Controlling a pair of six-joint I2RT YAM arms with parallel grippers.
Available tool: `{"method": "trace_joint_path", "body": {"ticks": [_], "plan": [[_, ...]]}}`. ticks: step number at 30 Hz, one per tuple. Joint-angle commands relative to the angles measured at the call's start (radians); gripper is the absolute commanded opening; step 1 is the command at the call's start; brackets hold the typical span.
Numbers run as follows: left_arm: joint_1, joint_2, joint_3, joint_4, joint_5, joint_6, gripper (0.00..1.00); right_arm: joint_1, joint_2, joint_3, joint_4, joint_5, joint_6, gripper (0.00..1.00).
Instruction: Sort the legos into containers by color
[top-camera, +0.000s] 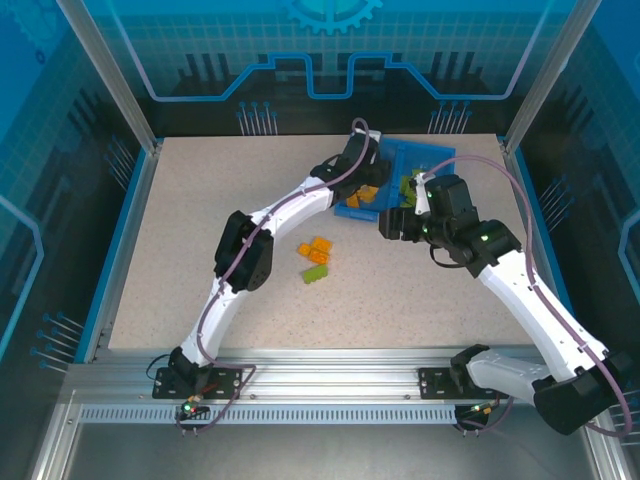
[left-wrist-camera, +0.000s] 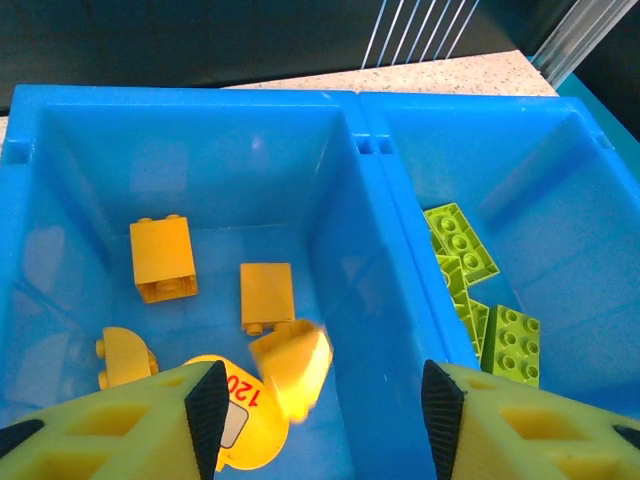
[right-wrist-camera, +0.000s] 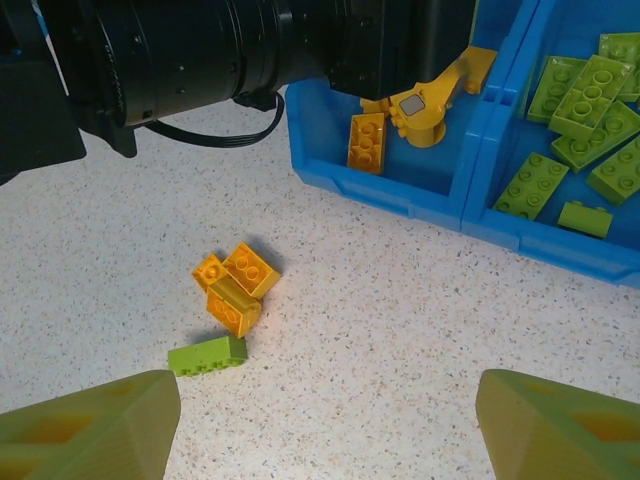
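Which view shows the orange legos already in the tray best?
Left wrist: looks straight into the compartment, orange legos distinct, one blurred. Right wrist catches a couple beneath the left arm. Top external gives small orange specks beside that arm.

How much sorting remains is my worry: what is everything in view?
table: one, speckled beige.
tray: one, blue, two compartments, far part of the table.
orange legos in tray: at least five, orange, left compartment, one blurred.
green legos in tray: about seven, lime green, right compartment.
loose orange legos: three, orange, clustered on the table before the tray.
loose green lego: one, lime green, beside that cluster.
left gripper: one, yellow-green fingers, open above the blurred brick.
right gripper: one, open, angled toward the loose bricks.
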Motion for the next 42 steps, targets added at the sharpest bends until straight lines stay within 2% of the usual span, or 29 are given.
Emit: {"method": "trace_joint_path", "body": {"ticks": [1, 4, 8, 13, 16, 19, 22, 25, 29, 31, 35, 39, 42], "plan": [[-0.005, -0.123, -0.050, 0.016, 0.030, -0.018, 0.56, -0.011, 0.008, 0.012, 0.009, -0.008, 0.007, 0.79], [-0.004, -0.283, -0.225, 0.107, 0.054, -0.051, 0.56, -0.011, 0.029, 0.024, 0.011, -0.011, 0.004, 0.80], [-0.004, -0.593, -0.560, 0.248, 0.055, -0.074, 0.56, -0.005, 0.064, 0.031, 0.023, -0.044, 0.007, 0.80], [-0.004, -0.973, -0.920, 0.286, 0.066, 0.018, 0.56, 0.065, 0.158, 0.046, 0.036, -0.065, -0.020, 0.79], [-0.009, -1.184, -1.075, 0.230, 0.110, 0.149, 0.57, 0.144, 0.251, 0.058, 0.040, -0.065, 0.005, 0.79], [-0.016, -1.382, -1.191, 0.098, 0.132, 0.273, 0.57, 0.236, 0.351, 0.050, 0.078, -0.057, 0.060, 0.79], [-0.019, -1.552, -1.267, -0.050, 0.148, 0.391, 0.58, 0.308, 0.457, 0.062, 0.113, -0.057, 0.104, 0.81], [-0.019, -1.694, -1.327, -0.178, 0.165, 0.500, 0.60, 0.373, 0.565, 0.114, 0.102, 0.006, 0.117, 0.83], [-0.019, -1.824, -1.409, -0.291, 0.227, 0.654, 0.65, 0.425, 0.678, 0.183, 0.080, 0.084, 0.114, 0.92], [-0.019, -1.879, -1.459, -0.307, 0.252, 0.703, 0.70, 0.436, 0.723, 0.203, 0.086, 0.087, 0.110, 0.95], [-0.017, -1.953, -1.550, -0.252, 0.254, 0.743, 0.85, 0.443, 0.793, 0.240, 0.081, 0.079, 0.113, 0.96], [-0.018, -1.962, -1.577, -0.231, 0.247, 0.782, 0.98, 0.449, 0.849, 0.265, 0.082, 0.089, 0.103, 0.94], [-0.017, -1.960, -1.589, -0.231, 0.242, 0.796, 0.99, 0.455, 0.896, 0.296, 0.072, 0.073, 0.086, 0.90]]}}
